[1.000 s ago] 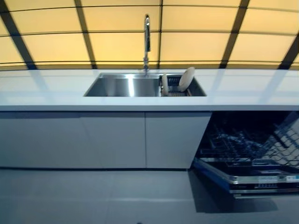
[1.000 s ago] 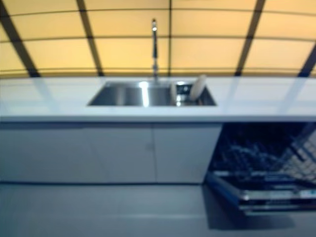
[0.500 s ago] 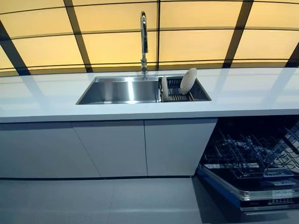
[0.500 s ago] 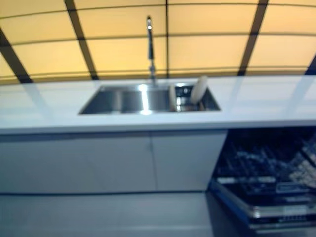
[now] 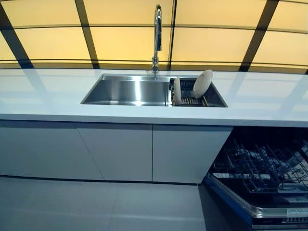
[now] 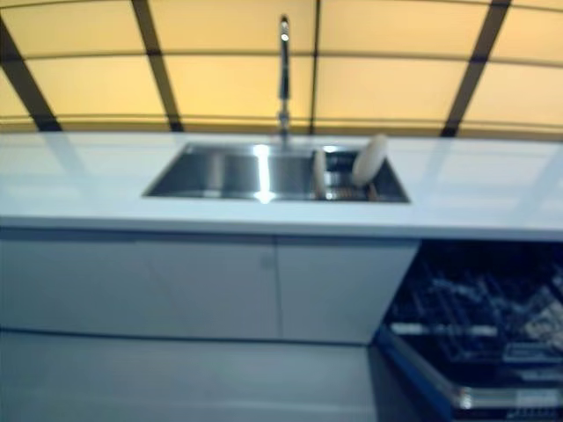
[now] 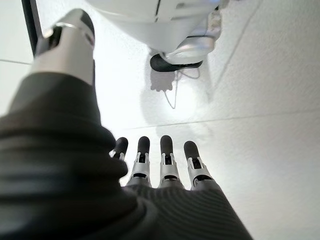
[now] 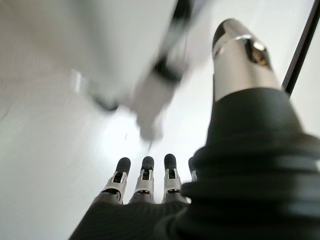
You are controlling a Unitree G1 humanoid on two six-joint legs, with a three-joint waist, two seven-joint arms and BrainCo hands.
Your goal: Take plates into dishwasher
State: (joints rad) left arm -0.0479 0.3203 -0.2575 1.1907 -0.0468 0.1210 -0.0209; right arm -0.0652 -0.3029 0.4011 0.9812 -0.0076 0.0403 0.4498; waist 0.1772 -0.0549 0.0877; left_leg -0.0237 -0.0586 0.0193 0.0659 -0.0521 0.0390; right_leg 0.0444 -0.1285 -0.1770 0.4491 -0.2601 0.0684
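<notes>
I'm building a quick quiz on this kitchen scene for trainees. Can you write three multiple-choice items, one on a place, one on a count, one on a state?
1. Where are the plates?
A. In a rack at the sink's right end
B. On the floor
C. In the dishwasher

2. How many plates show in the rack?
A. Two
B. Five
C. None

3. How is the dishwasher?
A. Shut
B. Open, lower rack pulled out
C. Missing its door

Answers:
1 A: they stand on edge in the rack inside the sink.
2 A: one upright, one leaning.
3 B: its door is folded down at lower right, wire rack exposed.
</notes>
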